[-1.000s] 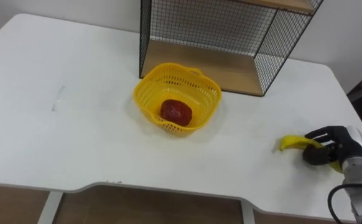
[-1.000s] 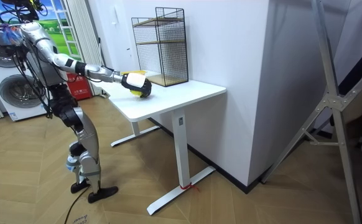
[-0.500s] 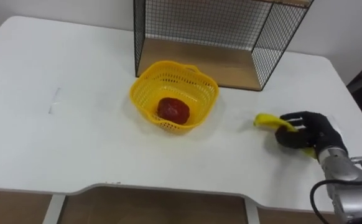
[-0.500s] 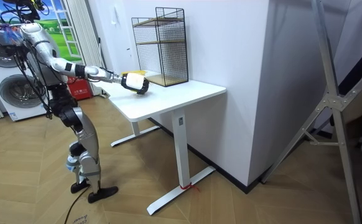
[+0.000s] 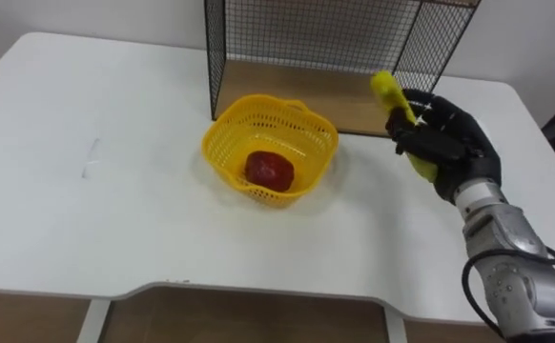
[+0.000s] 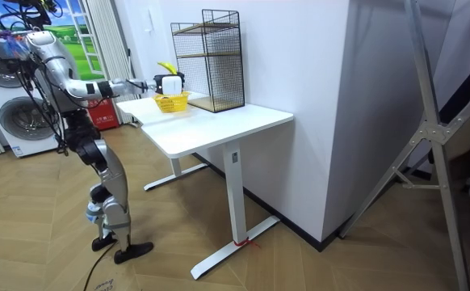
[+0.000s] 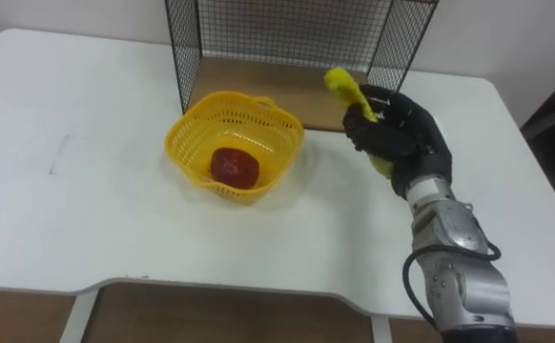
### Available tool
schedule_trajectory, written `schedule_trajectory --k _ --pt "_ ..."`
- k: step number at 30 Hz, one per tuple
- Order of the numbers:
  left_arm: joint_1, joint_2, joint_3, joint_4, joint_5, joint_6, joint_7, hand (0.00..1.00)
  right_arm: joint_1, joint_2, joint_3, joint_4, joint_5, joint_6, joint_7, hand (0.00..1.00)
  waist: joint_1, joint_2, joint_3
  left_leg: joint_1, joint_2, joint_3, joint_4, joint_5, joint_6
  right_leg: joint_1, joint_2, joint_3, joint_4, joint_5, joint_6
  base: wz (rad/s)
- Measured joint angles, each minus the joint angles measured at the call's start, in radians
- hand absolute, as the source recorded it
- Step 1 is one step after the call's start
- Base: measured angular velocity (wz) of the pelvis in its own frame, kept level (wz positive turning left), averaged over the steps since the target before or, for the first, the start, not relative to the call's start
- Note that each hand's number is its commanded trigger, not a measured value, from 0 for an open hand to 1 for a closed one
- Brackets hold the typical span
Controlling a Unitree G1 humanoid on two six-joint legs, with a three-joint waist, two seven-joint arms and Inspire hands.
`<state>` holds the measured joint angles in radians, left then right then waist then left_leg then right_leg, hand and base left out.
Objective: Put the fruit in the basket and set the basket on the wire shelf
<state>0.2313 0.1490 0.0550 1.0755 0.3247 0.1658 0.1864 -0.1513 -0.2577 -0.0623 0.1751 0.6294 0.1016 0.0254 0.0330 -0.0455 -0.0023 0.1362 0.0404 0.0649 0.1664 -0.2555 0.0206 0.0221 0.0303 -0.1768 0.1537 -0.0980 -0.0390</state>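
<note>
A yellow plastic basket [image 5: 271,145] [image 7: 234,143] [image 6: 170,102] stands on the white table just in front of the wire shelf [image 5: 335,57] [image 7: 297,48] [image 6: 209,56]. A red fruit [image 5: 270,171] [image 7: 234,167] lies inside it. My right hand [image 5: 444,143] [image 7: 397,133] is raised off the table to the right of the basket, shut on a yellow banana [image 5: 392,100] [image 7: 346,93] whose end sticks up past the fingers. In the room view the banana [image 6: 165,68] is held up above the basket.
The shelf's wooden bottom board [image 5: 306,100] lies behind the basket, with black mesh walls on both sides. The white table [image 5: 87,191] stretches wide to the left. I stand at the table's long front side, washing machines [image 6: 9,89] behind me.
My right hand has lifted the banana off the table at the right and carried it up and left, toward the basket and the shelf front. The basket and red fruit stayed put.
</note>
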Motion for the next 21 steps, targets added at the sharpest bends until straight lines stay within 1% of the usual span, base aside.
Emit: schedule_trajectory --k 4,6,10,13,16,18,19,21 --pt "0.001 -0.006 0.0 -0.011 0.005 0.005 -0.002 0.0 -0.001 0.0 0.0 -0.023 0.0 0.0 -0.001 1.0 0.002 -0.001 -0.0005 -0.011 -0.002 -0.008 0.0 0.0 0.0 -0.005 -0.002 -0.009 -0.001 0.0 0.0 0.08" --pt "0.007 -0.007 0.0 -0.011 0.004 0.007 -0.002 0.0 -0.005 0.0 0.0 -0.049 -0.012 0.0 -0.001 1.0 0.003 0.0 -0.0014 -0.008 -0.002 -0.012 0.004 0.0 0.0 -0.002 0.004 -0.014 -0.002 0.0 0.0 0.05" --pt "0.009 -0.019 -0.002 -0.01 0.004 0.008 -0.002 0.0 -0.017 0.0 0.006 -0.077 -0.029 0.0 -0.015 1.0 0.005 0.003 0.0001 -0.007 -0.001 -0.012 0.004 0.0 0.0 -0.002 0.004 -0.015 -0.002 0.0 0.0 0.0" --pt "0.005 -0.019 -0.003 -0.015 0.004 0.008 -0.002 0.0 -0.037 -0.001 0.035 -0.077 -0.108 0.0 -0.026 1.0 0.004 0.003 0.0 -0.007 0.0 -0.012 0.004 0.0 0.0 -0.002 0.004 -0.016 -0.001 0.0 0.0 0.0" --pt "0.001 -0.018 -0.003 -0.016 0.004 0.01 -0.003 0.0 -0.062 -0.004 0.061 -0.083 -0.204 0.001 -0.016 1.0 0.005 0.001 -0.0006 -0.008 0.001 -0.013 0.004 0.0 -0.001 -0.003 -0.002 -0.014 0.0 0.0 0.0 -0.01" --pt "0.0 -0.019 -0.01 -0.017 0.004 0.021 -0.005 0.0 -0.092 -0.004 0.078 -0.083 -0.268 0.003 -0.012 1.0 0.005 -0.001 -0.0003 -0.008 -0.001 -0.009 0.004 0.0 -0.001 -0.006 -0.002 -0.01 0.001 0.0 0.0 -0.05" --pt "0.0 -0.018 -0.016 -0.017 0.004 0.032 -0.006 0.0 -0.109 -0.002 0.085 -0.083 -0.308 0.009 -0.005 1.0 0.006 -0.004 -0.0009 -0.008 -0.001 -0.006 0.004 0.0 -0.001 -0.006 -0.001 -0.009 0.001 0.0 0.0 -0.03" --pt "-0.006 -0.018 -0.021 -0.017 0.004 0.045 -0.007 0.0 -0.133 -0.001 0.089 -0.083 -0.374 0.02 0.012 1.0 0.021 -0.015 -0.0028 -0.008 -0.002 -0.006 0.004 0.0 -0.001 -0.006 0.001 -0.006 0.001 0.0 0.0 0.0"
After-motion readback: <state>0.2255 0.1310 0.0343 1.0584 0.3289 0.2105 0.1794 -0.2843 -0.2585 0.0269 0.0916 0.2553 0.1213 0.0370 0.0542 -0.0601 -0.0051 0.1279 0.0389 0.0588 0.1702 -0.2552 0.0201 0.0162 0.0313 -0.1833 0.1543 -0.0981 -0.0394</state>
